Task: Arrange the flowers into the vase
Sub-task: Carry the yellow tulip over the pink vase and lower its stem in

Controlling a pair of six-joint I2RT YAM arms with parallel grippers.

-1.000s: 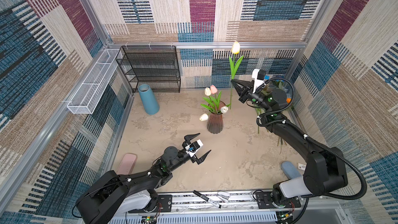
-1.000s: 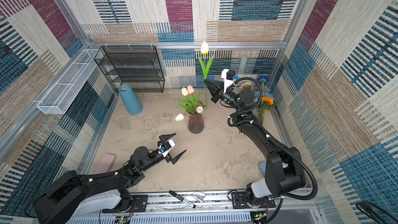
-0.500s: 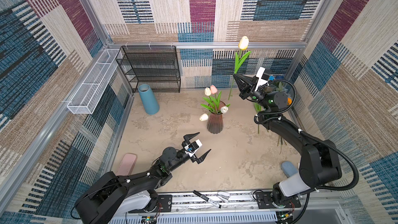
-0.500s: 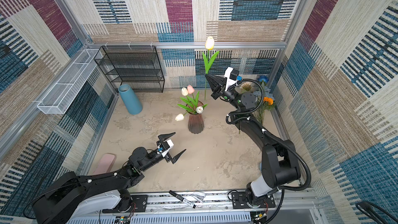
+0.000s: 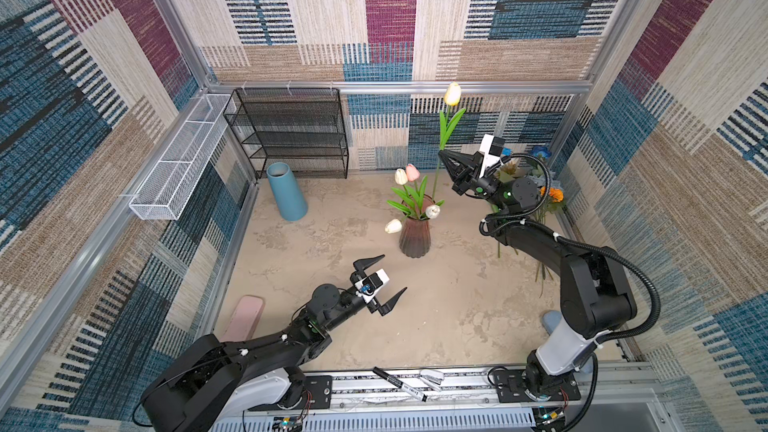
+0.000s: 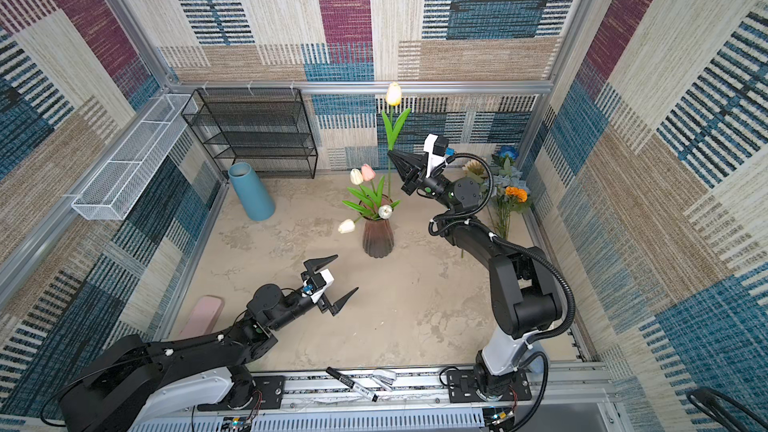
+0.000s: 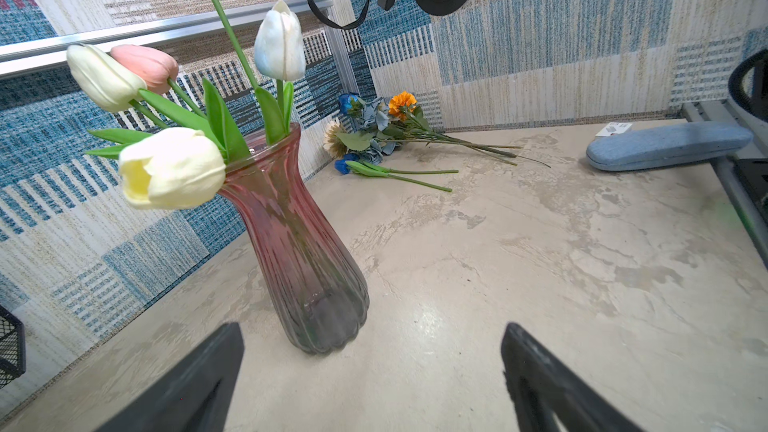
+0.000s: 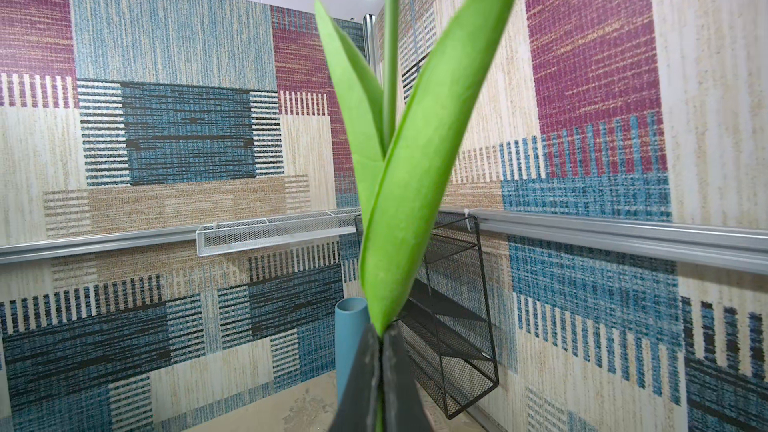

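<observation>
The right hand is clamped tight on the stem of a yellow tulip, raised well off the table. The wrist view shows its two black fingers pressed together at the base of the leaves. Above the hand the tulip stands nearly upright, with one yellow bloom and two long green leaves forking into a V. Below the hand the thin stem slants down towards the vase. Its end is lost among the leaves there, so I cannot tell whether it is inside the mouth.

The vase is ribbed reddish glass and stands upright below the right hand, a little towards the left arm. It holds four tulips: two cream, one pink and one white tinged with blue, all with green leaves.

The left hand hovers low, wide open and empty. Its fingers point at the vase, near it but apart.

Behind the right hand, by the wall, the loose flowers lie on the table: one orange bloom, one cream sunflower, two deep-blue heads and one dusty-blue bunch.
</observation>
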